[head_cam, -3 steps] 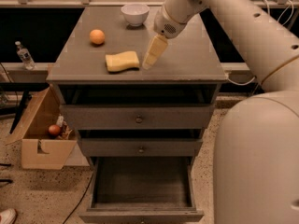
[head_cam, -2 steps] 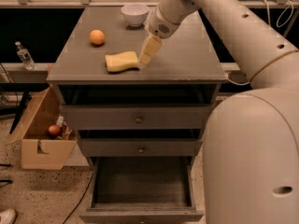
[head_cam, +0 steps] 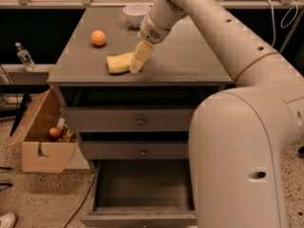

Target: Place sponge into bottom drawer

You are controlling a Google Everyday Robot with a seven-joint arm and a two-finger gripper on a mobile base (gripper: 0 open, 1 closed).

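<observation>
On the grey cabinet top [head_cam: 190,56], toward its front edge, you have the pale yellow sponge [head_cam: 118,63] lying flat, with its right end just under the tip of the gripper [head_cam: 136,69]. The gripper points down and slightly left from the wrist and meets the sponge at that end, overlapping it from this angle. You cannot tell from this view whether it is spread, pressed together or already pinching the block. The white arm [head_cam: 228,37] reaches in from the right and crosses over the back half of the top. An orange [head_cam: 98,37] sits well apart from the sponge, behind it and to the left, and a white bowl [head_cam: 135,14] stands near the back edge, just beside the wrist. Below the top, the upper drawer [head_cam: 114,120] and the middle drawer [head_cam: 114,151] are pushed in, each with a small round knob. The bottom drawer [head_cam: 142,189] is pulled out toward you, and its dark floor shows. Much of the right foreground is filled by the robot's pale body [head_cam: 237,165], which hides the drawers' right ends. Left of the cabinet, an open cardboard box [head_cam: 40,127] stands on the speckled floor with a reddish round fruit [head_cam: 55,132] inside, and a small clear bottle [head_cam: 23,56] stands on a ledge behind it.
</observation>
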